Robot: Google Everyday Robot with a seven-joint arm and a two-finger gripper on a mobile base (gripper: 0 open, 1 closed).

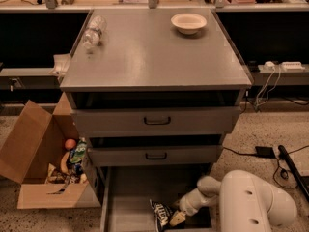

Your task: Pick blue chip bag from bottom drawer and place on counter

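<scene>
Where the arm (205,196) reaches into the open drawer (126,197), the gripper (176,219) sits at the right edge of the bag (160,212), its grasp impossible to tell. The bag lies on the drawer floor. Above, the counter (154,57) holds a bowl (188,22) and a bottle (93,31).

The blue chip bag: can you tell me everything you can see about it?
The chip bag is small, dark navy and crinkly, like thin wrapper, with white lettering I can't read. It lies a bit tilted on the floor of the open bottom drawer, near the front. The gripper is down in the drawer at the bag's right edge and seems to touch it. Nothing else touches the bag.
</scene>
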